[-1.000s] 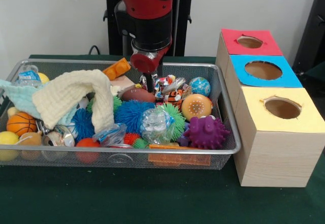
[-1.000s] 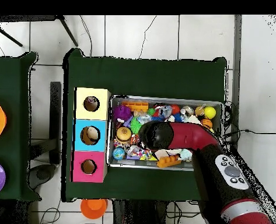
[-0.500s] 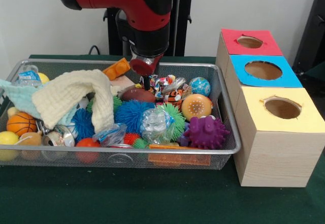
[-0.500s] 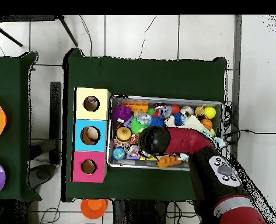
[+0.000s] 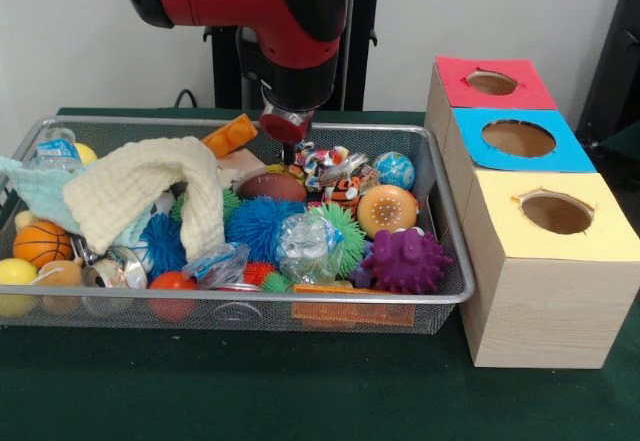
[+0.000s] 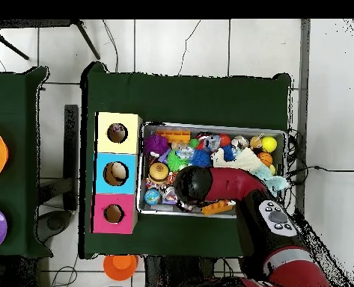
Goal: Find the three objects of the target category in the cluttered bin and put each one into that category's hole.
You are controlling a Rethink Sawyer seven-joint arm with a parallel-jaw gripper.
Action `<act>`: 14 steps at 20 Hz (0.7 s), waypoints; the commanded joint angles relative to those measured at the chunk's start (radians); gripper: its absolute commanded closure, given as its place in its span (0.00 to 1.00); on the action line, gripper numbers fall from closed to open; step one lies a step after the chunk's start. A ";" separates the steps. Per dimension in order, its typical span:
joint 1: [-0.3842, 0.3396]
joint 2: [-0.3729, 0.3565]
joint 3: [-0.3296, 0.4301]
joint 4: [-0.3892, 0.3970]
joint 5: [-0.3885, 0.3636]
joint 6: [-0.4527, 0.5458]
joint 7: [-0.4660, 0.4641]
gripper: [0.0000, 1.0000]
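Observation:
The wire mesh bin (image 5: 130,121) is heaped with toys. My gripper (image 5: 288,151) hangs low over its back middle, just above a brown football (image 5: 270,185) and a colourful wrapped toy (image 5: 330,164). Nothing shows in its grasp. A toy hamburger, a globe ball (image 5: 394,170) and a purple spiky toy (image 5: 405,259) lie toward the right end. Beside the bin stand the red hole (image 5: 492,82), blue hole (image 5: 518,138) and yellow hole (image 5: 556,213). In the overhead view the red arm (image 6: 192,184) covers the gripper and the bin's (image 6: 209,125) lower middle.
A yellow cloth (image 5: 150,191) drapes over the left half, above a blue spiky ball (image 5: 262,226). A small basketball (image 5: 40,243), an orange block (image 5: 230,136) and crumpled clear plastic (image 5: 305,246) also lie inside. The three boxes (image 6: 116,173) adjoin the bin.
The arm has drawn back toward the bin's rear rim and shifted slightly left in the front view. The toys have not visibly moved.

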 commanded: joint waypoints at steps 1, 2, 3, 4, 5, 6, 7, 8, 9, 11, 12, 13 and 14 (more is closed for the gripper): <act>0.020 0.044 -0.032 -0.043 -0.014 0.082 0.177 0.00; 0.024 0.046 -0.034 -0.046 -0.011 0.085 0.178 0.00; 0.025 0.047 -0.036 -0.044 -0.010 0.082 0.177 0.00; 0.025 0.048 -0.039 -0.043 -0.009 0.080 0.176 0.00; 0.022 0.048 -0.041 -0.038 -0.009 0.073 0.173 0.00; 0.025 0.047 -0.042 -0.039 -0.008 0.076 0.173 0.00; 0.022 0.045 -0.044 -0.036 -0.008 0.074 0.170 0.00; 0.022 0.042 -0.045 -0.034 -0.007 0.076 0.169 0.00; 0.023 0.040 -0.045 -0.034 -0.006 0.076 0.169 0.00; 0.028 0.036 -0.044 -0.035 -0.002 0.082 0.172 0.00; 0.029 0.034 -0.044 -0.035 -0.001 0.085 0.172 0.00; 0.029 0.033 -0.043 -0.035 0.000 0.085 0.172 0.00; 0.029 0.030 -0.044 -0.034 0.000 0.087 0.171 0.00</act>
